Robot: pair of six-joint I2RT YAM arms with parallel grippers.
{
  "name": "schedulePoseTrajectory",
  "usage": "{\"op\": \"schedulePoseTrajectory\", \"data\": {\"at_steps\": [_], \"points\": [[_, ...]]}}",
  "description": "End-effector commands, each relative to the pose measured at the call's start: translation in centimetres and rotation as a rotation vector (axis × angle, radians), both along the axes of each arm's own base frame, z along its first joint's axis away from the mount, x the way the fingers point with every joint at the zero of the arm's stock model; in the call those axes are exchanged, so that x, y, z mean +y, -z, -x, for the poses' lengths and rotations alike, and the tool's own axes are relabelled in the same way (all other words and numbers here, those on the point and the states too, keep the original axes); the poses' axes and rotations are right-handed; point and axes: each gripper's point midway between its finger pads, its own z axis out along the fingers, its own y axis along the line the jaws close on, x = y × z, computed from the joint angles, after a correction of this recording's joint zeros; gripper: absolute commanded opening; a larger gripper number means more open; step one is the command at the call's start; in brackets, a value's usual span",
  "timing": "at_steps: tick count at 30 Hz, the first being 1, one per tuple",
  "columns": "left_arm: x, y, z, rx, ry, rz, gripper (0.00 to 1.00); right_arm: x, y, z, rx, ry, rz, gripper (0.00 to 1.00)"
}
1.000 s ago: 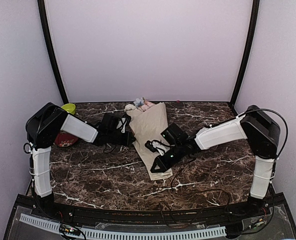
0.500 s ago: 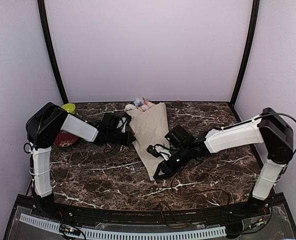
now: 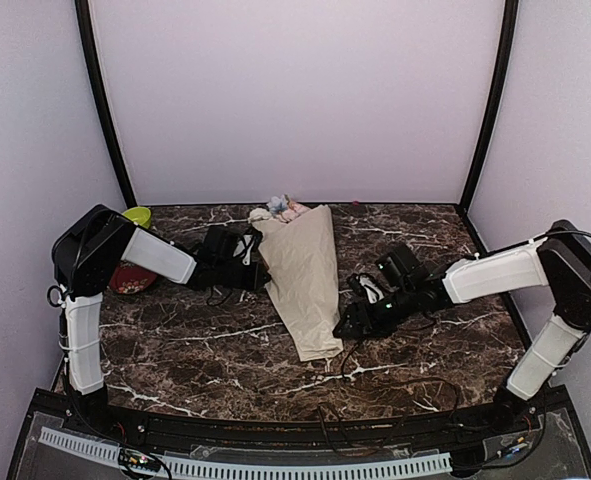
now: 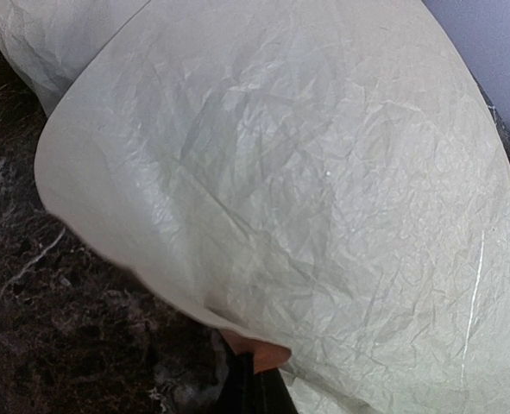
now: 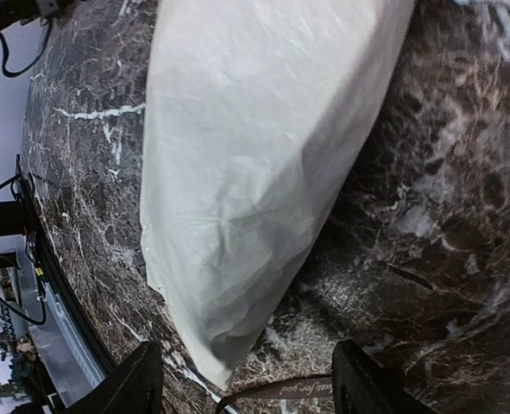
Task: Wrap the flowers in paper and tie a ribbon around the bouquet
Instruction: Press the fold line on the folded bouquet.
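The bouquet (image 3: 303,275) lies on the marble table as a long beige paper cone. Pink, white and blue flowers (image 3: 280,208) peek out of its wide far end. My left gripper (image 3: 260,272) is shut on the paper's left edge. In the left wrist view the crinkled paper (image 4: 306,172) fills the frame, and a peach fold is pinched at the left gripper (image 4: 255,378). My right gripper (image 3: 347,325) stands open just right of the cone's narrow end. In the right wrist view the brown ribbon (image 5: 280,392) lies on the table between the right gripper (image 5: 250,388) fingers, close to the paper tip (image 5: 224,362).
A green cup (image 3: 137,216) and a red bowl (image 3: 130,281) sit at the far left behind the left arm. The thin brown ribbon trails over the marble near the right gripper. Walls close in the back and both sides.
My right gripper has opened and pulled back to the right, off the cone's narrow end. The left gripper and the bouquet have stayed in place.
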Motion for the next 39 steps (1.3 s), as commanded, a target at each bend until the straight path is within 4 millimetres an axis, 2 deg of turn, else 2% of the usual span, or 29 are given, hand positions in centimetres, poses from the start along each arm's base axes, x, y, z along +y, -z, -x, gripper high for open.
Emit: {"op": "schedulePoseTrajectory", "data": {"at_steps": [1, 5, 7, 10, 11, 12, 18, 21, 22, 26, 29, 32, 33, 35, 37, 39], "points": [[0.6, 0.8, -0.1, 0.019, -0.008, -0.030, 0.00, 1.4, 1.2, 1.2, 0.074, -0.025, -0.083, 0.68], [0.8, 0.9, -0.1, 0.021, -0.014, -0.034, 0.00, 2.1, 1.7, 2.2, 0.093, -0.073, -0.114, 0.60], [0.8, 0.9, -0.1, 0.025, -0.015, -0.032, 0.00, 2.2, 1.8, 2.5, 0.098, -0.081, -0.136, 0.45], [0.8, 1.1, 0.0, 0.026, -0.014, -0.039, 0.00, 1.9, 2.2, 2.9, 0.114, -0.081, -0.134, 0.09], [0.9, 1.1, 0.0, 0.026, -0.018, -0.042, 0.00, 1.8, 2.3, 3.0, 0.117, -0.082, -0.127, 0.02], [1.0, 1.2, 0.0, 0.026, -0.018, -0.047, 0.00, 1.6, 2.5, 3.2, 0.121, -0.083, -0.120, 0.00], [1.0, 1.2, -0.1, 0.020, -0.016, -0.052, 0.00, 1.3, 2.8, 4.1, 0.153, -0.090, -0.128, 0.00], [0.8, 1.1, 0.0, 0.023, -0.009, -0.046, 0.00, 0.7, 2.3, 4.2, 0.134, -0.095, -0.101, 0.30], [0.9, 1.2, 0.0, 0.024, -0.010, -0.047, 0.00, 0.5, 2.0, 3.9, 0.116, -0.095, -0.087, 0.38], [0.9, 1.3, 0.0, 0.024, -0.010, -0.050, 0.00, 0.1, 0.5, 2.0, 0.062, -0.070, -0.086, 0.50], [0.8, 1.2, 0.1, 0.025, -0.005, -0.043, 0.00, 0.4, 0.1, 0.1, 0.032, -0.051, -0.076, 0.51], [0.8, 1.4, 0.2, 0.031, -0.005, -0.044, 0.00, 0.6, -0.9, -2.9, -0.069, -0.008, -0.016, 0.47], [0.9, 1.4, 0.3, 0.034, -0.005, -0.045, 0.00, 0.6, -1.5, -3.8, -0.108, 0.004, 0.004, 0.45], [0.9, 1.6, 0.4, 0.038, -0.005, -0.047, 0.00, 1.4, -3.9, -5.7, -0.201, 0.013, -0.004, 0.42], [0.9, 1.6, 0.5, 0.040, -0.004, -0.045, 0.00, 3.1, -5.9, -5.9, -0.266, -0.040, -0.062, 0.40], [0.9, 1.6, 0.5, 0.043, -0.004, -0.042, 0.00, 5.4, -6.7, -4.4, -0.234, -0.151, -0.175, 0.40]]}}
